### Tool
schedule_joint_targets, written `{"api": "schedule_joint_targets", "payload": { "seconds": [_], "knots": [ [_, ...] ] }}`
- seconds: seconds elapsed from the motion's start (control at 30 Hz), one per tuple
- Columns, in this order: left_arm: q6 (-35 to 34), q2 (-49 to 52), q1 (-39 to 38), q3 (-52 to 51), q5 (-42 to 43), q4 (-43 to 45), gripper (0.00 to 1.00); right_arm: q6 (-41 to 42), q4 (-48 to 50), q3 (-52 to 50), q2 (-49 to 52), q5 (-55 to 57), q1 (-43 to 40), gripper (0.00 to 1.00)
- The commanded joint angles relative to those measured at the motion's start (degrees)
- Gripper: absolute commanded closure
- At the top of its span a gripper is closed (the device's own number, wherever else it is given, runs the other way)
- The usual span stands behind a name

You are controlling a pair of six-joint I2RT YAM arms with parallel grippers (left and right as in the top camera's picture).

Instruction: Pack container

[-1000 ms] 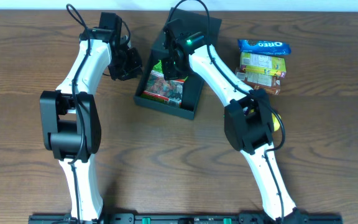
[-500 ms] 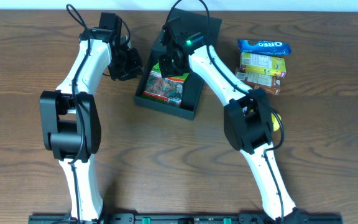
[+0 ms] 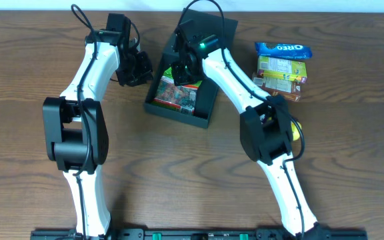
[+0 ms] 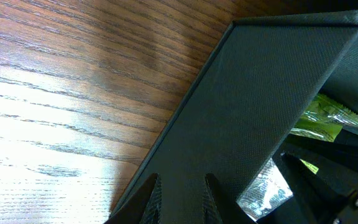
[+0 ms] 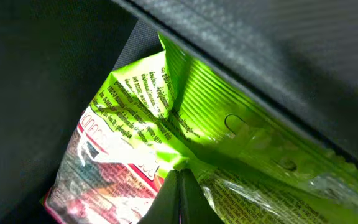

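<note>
Seen from overhead, a wooden table carries the container, a black square box lying just left of centre at the far side, its flap lid folded open toward the far edge. A red and green packet lies inside it. The right gripper reaches down into the far part of the box, above that packet. The left gripper sits just beside the box's left wall; from here contact cannot be judged. To the right of the box, well apart from it, are a blue Oreo pack, a green carton and brown packets, bunched together. In the left wrist view, the left gripper shows two dark fingertips a little apart in front of a broad black panel of the container; whether they pinch it cannot be told. A green packet and a silvery packet show inside, to the right. In the right wrist view, the right gripper has its fingers together, tips against the green packet, with the container walls dark around it.
</note>
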Motion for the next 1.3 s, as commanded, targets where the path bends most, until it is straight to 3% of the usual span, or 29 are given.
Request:
{"api": "schedule_joint_targets", "payload": {
  "seconds": [0.0,0.27,0.77,0.93,1.07,1.27],
  "knots": [
    [-0.4,0.1,-0.2,-0.5,0.0,-0.4,0.76,-0.9,0.2,0.1,4.7,0.7,1.1,0.99],
    [-0.4,0.1,-0.2,-0.5,0.0,-1.0,0.76,-1.4,1.4,1.2,3.9,-3.7,0.6,0.99],
    [0.1,0.1,-0.2,-0.5,0.0,-1.7,0.77,-6.3,-13.6,3.9,-16.1,-3.3,-6.3,0.99],
    [0.3,0.1,-0.2,-0.5,0.0,-1.7,0.77,-6.2,-20.8,3.8,-18.7,5.2,-9.6,0.99],
    [0.3,0.1,-0.2,-0.5,0.0,-1.6,0.77,-5.3,-22.1,-1.9,-18.2,5.5,-12.0,0.98],
    [0.2,0.1,-0.2,-0.5,0.0,-1.7,0.78,-3.7,-15.9,-16.0,-18.2,0.7,-14.1,0.99]
  ]
}}
